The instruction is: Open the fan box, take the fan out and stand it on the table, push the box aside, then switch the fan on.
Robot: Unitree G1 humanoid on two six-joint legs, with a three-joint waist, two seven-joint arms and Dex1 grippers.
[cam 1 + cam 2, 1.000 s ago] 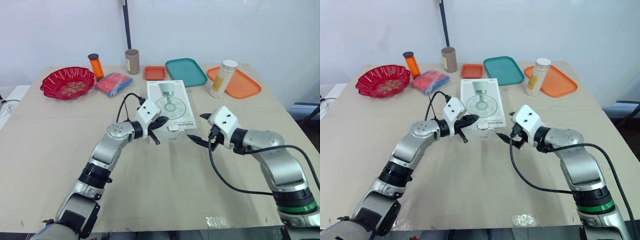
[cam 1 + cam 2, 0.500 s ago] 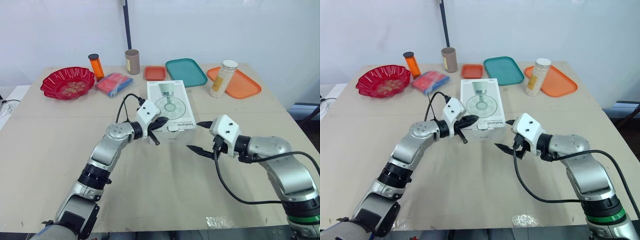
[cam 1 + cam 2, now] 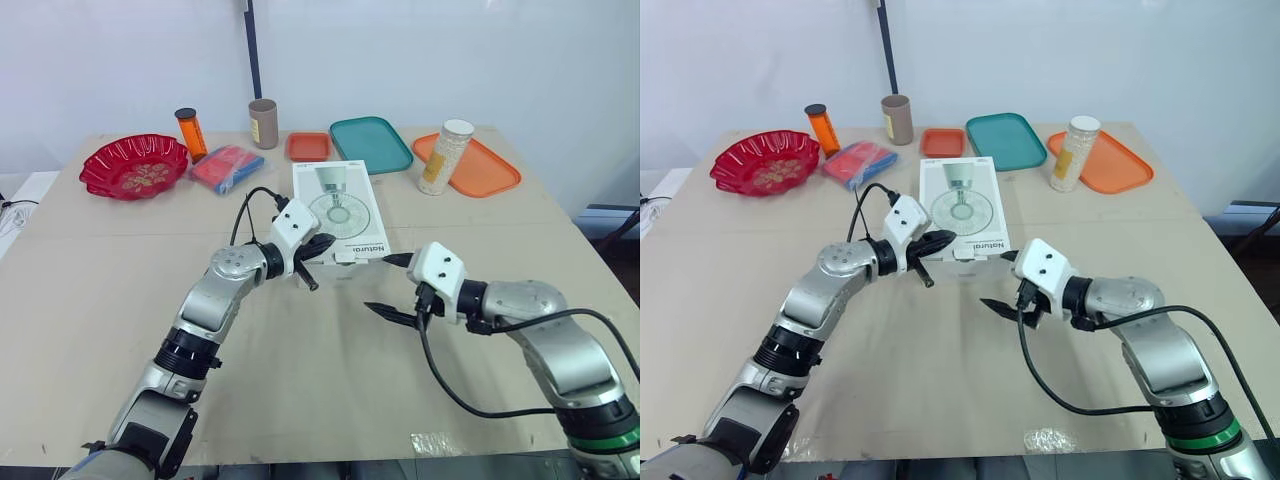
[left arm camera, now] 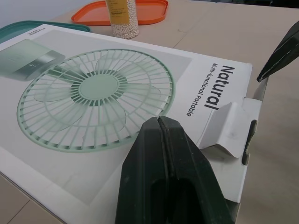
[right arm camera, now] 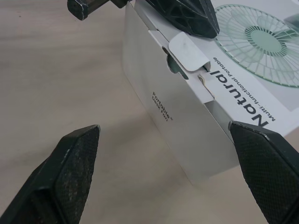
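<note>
The white fan box (image 3: pixel 338 205), with a green fan printed on its lid, lies flat at the middle of the table. My left gripper (image 3: pixel 324 245) is shut, its fingers (image 4: pixel 163 154) resting on the lid's near edge beside the lifted closing tab (image 4: pixel 227 125). My right gripper (image 3: pixel 388 286) stands wide open just in front of the box's near end face (image 5: pixel 182 116). One of its fingertips is by the box's near right corner, the other lower over the bare table. Nothing is between its fingers.
Along the back stand a red bowl (image 3: pixel 135 167), an orange bottle (image 3: pixel 188 132), a blue-red packet (image 3: pixel 228 167), a brown cup (image 3: pixel 264 122), a small orange tray (image 3: pixel 309 146), a teal tray (image 3: pixel 370 144) and an orange tray (image 3: pixel 490 172) beside a jar of white beads (image 3: pixel 443 157).
My right gripper has drawn back from the box's right near corner, toward me and a little left, staying open. The left gripper and the box have kept still.
</note>
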